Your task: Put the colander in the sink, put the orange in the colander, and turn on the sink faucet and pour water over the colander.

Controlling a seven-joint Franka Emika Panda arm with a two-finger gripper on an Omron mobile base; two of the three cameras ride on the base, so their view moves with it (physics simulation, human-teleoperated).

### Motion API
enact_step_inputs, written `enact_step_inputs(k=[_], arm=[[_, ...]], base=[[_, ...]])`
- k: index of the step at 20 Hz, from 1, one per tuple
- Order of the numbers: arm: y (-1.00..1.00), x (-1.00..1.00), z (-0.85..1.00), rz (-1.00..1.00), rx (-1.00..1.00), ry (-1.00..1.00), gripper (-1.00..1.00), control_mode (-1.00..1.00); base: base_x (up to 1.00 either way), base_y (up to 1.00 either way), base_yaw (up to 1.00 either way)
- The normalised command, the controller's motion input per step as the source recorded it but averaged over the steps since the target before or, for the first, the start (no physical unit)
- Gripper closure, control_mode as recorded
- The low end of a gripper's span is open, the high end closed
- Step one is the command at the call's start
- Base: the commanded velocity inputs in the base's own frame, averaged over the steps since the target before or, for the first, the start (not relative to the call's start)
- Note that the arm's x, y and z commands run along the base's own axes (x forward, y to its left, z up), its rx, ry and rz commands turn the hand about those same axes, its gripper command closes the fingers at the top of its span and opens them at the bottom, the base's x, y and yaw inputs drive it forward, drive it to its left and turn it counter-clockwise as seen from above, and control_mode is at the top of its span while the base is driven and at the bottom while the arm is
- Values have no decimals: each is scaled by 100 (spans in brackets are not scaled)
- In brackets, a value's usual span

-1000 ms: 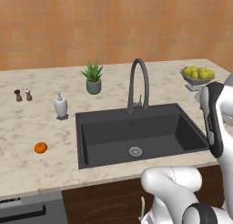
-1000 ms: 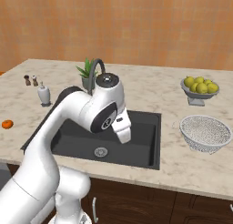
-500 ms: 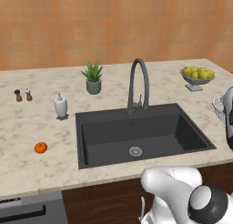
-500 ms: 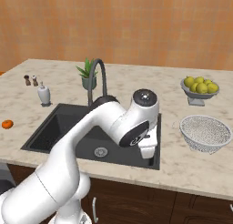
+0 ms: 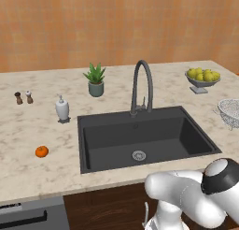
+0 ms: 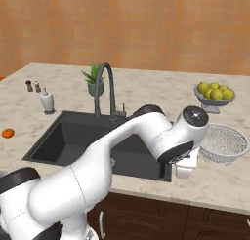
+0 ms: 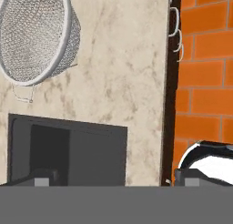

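Note:
The colander (image 6: 223,142) sits on the counter right of the sink (image 6: 63,136), empty, and shows at the right edge of the left base view (image 5: 229,112). My gripper (image 6: 187,170) hangs over the counter at the sink's front right corner, just left of the colander and apart from it. In the hand view its fingertips (image 7: 43,177) stand wide open with nothing between them, and the colander (image 7: 36,34) lies at upper left. The orange (image 5: 41,151) rests on the counter left of the sink (image 5: 116,140). The sink faucet (image 5: 141,86) stands behind the basin, with no water showing.
A grey footed bowl of yellow-green fruits (image 6: 214,93) stands behind the colander. A potted plant (image 5: 95,79), a soap dispenser (image 5: 62,108) and two small shakers (image 5: 23,97) stand at the back left. The counter's front edge and cabinet handles (image 7: 175,32) lie to the right in the hand view.
The arm has swung from over the sink to the right, bringing the open gripper down beside the colander. Nothing on the counter has moved.

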Motion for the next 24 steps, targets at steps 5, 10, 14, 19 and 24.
enact_step_inputs(k=[5,10,14,19,24], arm=[[-64,21,-10,-6,10,0,-100,-100],[-51,37,-15,-2,6,0,-100,-100],[-38,46,-26,0,1,1,-100,-100],[-33,44,-32,0,0,2,-100,-100],[-31,43,-32,0,0,3,-100,-100]], base=[[0,0,0],[0,0,0],[0,0,0],[0,0,0],[0,0,0]])
